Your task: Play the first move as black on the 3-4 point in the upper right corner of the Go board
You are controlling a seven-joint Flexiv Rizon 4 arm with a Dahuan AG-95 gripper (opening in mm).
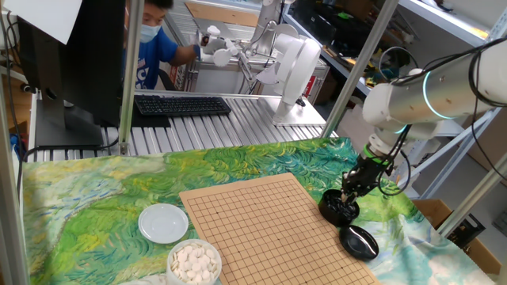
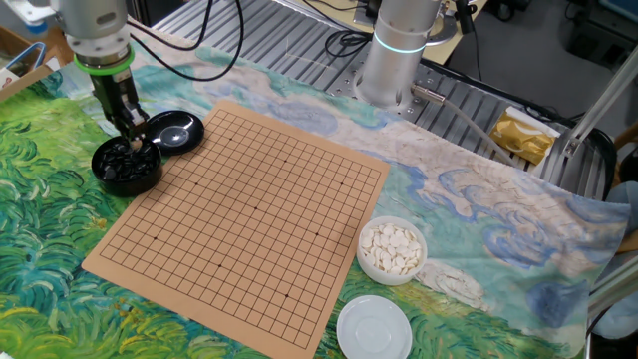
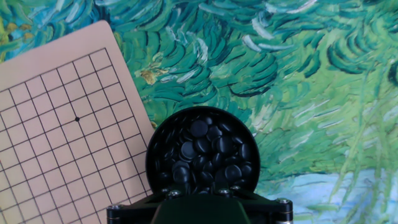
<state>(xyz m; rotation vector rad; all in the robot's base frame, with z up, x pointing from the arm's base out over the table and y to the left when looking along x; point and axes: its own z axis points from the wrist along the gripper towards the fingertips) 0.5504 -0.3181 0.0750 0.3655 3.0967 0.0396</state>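
**Reaching for a black stone**

Poised over the bowl of black stones, which sits on the painted cloth just off one side of the Go board, with its black lid lying beside it. Gripper down at the bowl's mouth in both fixed views; whether the fingers are spread, pressed together or already pinching a stone cannot be told, since the tips are lost against the dark pile and hidden below the frame in the hand view. No stone on the board yet; every crossing bare. Seemingly the pick-up step, with placement not begun. White stones in their bowl and its white lid close together, off the far side of the board. Next, probably: close on a single stone from the top of the heap, lift clear, then carry it to the 3-4 point near the corner star dot. Counting lines from both edges needed there, and a gentle, centred release.
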